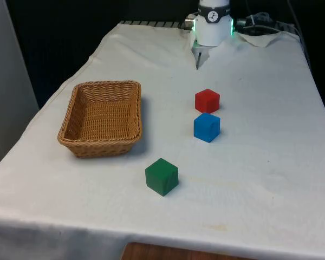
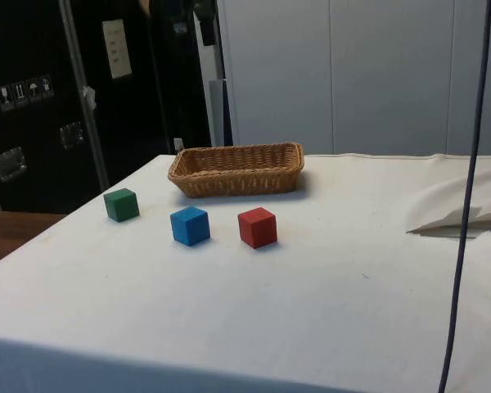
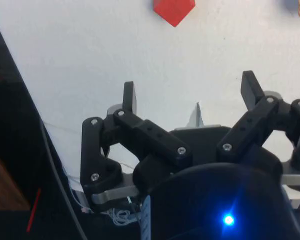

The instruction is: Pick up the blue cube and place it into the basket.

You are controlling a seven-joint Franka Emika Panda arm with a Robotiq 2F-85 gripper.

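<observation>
Blue cube [image 1: 207, 127] on cloth, just beside red cube [image 1: 207, 101]; wicker basket [image 1: 75, 103] apart.

From my station I see a white cloth [image 1: 249, 179] over the table, plain and unpatterned. On it sit three solid-coloured cubes — a blue cube [image 1: 207, 127], a red cube [image 1: 207, 101] and a dark green cube [image 1: 162, 176]. The basket [image 1: 76, 122] is tan wicker with a woven pattern. The gripper [image 3: 190, 95] is black — its arm [image 1: 213, 24] white

No readable text on anything. Dark cabinet [image 2: 33, 106] at 9 o'clock in the side view carries a pale sheet [image 2: 116, 49] and small sticker symbols [image 2: 20, 92]. Both illegible.
</observation>
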